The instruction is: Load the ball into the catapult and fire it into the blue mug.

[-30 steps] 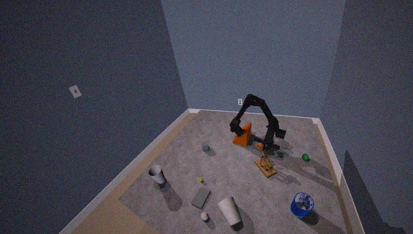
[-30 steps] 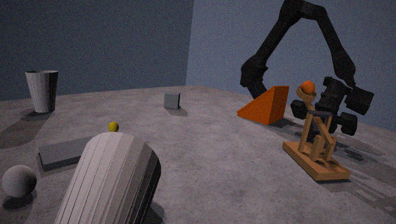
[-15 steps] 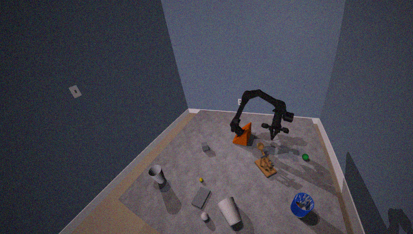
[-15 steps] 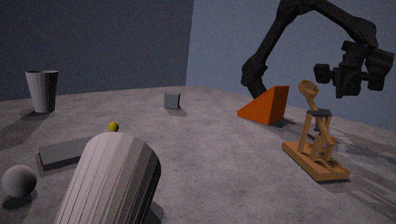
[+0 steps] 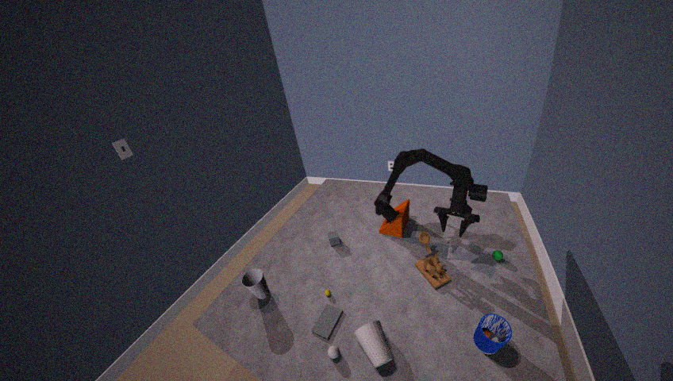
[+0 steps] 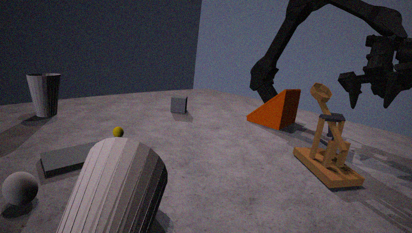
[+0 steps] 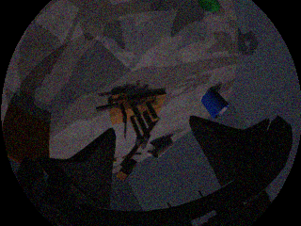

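Inside blue mug (image 5: 489, 344) (image 7: 214, 104), orange ball (image 5: 486, 332), beyond claw (image 5: 451, 232) (image 6: 369, 107) (image 7: 152, 126)

mottled grey floor (image 5: 292, 264) (image 6: 219, 173) under scattered balls, cups, blocks; catapult (image 5: 432, 272) (image 6: 326, 170) (image 7: 160, 104); upright blue mug (image 5: 486, 340) (image 7: 213, 104)

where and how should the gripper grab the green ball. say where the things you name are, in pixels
Best gripped around its middle, I'd say: the green ball (image 5: 498, 255) (image 7: 210, 5) is round, with no handle or flat sides. Come straight down from above, with the open gripper's (image 5: 451, 233) (image 6: 369, 107) (image 7: 152, 123) fingers on opposite sides; nothing stands over it.
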Controlling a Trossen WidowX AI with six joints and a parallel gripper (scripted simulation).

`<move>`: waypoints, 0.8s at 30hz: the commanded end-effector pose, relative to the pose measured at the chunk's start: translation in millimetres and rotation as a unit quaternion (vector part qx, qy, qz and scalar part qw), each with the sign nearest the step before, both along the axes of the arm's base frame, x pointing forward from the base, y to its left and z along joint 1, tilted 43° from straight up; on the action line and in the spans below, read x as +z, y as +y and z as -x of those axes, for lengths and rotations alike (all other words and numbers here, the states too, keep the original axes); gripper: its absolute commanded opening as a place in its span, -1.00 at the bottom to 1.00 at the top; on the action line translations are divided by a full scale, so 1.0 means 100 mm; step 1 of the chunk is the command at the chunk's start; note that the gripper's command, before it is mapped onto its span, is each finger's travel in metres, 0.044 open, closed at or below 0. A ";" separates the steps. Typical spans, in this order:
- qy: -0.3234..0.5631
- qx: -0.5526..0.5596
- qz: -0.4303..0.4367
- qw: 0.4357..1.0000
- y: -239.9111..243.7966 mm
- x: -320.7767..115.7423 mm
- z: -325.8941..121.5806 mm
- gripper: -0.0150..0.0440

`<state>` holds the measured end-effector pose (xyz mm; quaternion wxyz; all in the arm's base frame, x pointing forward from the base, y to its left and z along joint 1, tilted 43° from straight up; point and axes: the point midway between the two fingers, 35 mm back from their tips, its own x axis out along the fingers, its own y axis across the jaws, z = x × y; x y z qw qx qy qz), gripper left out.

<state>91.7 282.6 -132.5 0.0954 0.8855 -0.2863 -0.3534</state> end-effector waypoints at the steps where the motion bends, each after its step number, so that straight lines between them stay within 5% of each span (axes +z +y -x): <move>1: -0.006 -0.040 -0.044 0.998 0.12 -0.04 -0.08 1.00; 24: -0.064 -0.276 -0.304 0.909 0.89 -0.11 -0.92 1.00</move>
